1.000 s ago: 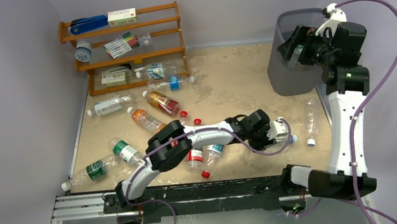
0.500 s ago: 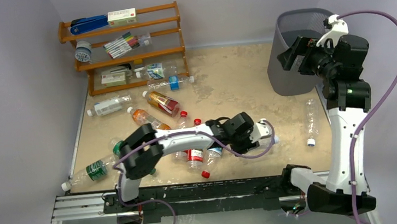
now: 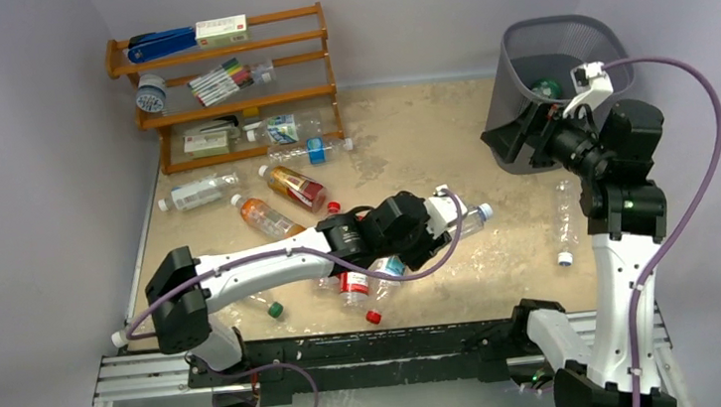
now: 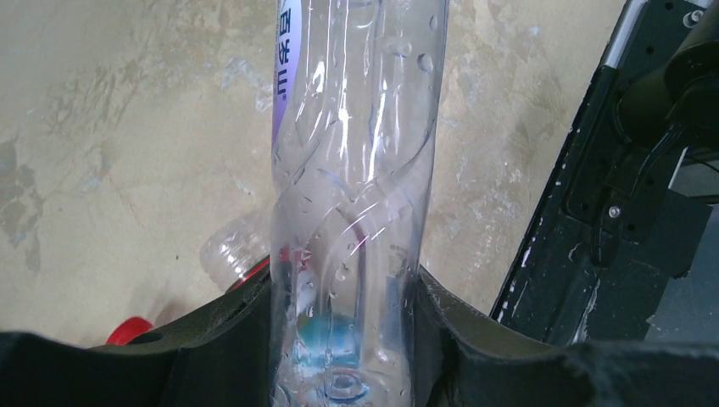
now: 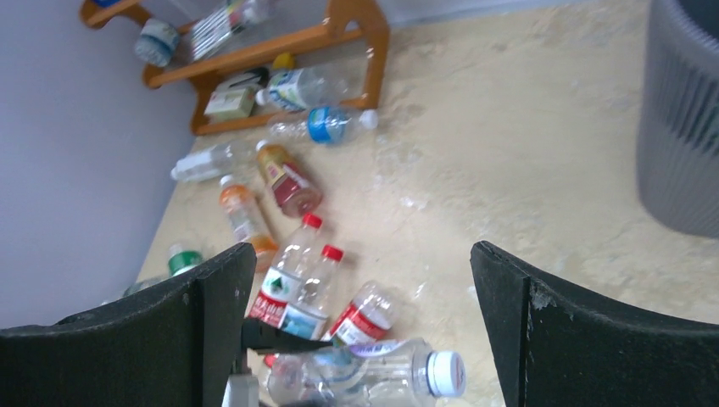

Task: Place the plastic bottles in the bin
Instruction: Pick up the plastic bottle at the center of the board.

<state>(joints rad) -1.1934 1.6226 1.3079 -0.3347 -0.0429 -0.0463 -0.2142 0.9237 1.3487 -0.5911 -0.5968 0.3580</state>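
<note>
**Left gripper holds a bottle; right gripper wide open and empty at the bin**

From above, the left gripper (image 3: 441, 218) is clamped on the lower body of a clear bottle (image 3: 468, 219) near the middle of the table (image 3: 410, 139). The bottle's white cap points toward 2 o'clock. In the left wrist view, the two fingers (image 4: 229, 331) press against either side of that bottle, which reaches away from them over the sandy tabletop.

The bin (image 3: 518, 114) stands upright in the far corner at 2 o'clock, and something green shows inside it. The right gripper (image 3: 515, 141) hangs just in front of the bin's near wall. Its jaws are spread wide with nothing between them.

The other bottles (image 3: 354, 282) lie loosely from the centre out toward 9 o'clock, with two orange bottles (image 3: 263, 216) among them. A lone bottle (image 3: 565, 216) lies at the 4 o'clock edge. A wooden rack (image 3: 227, 105) sits at 11 o'clock.
</note>
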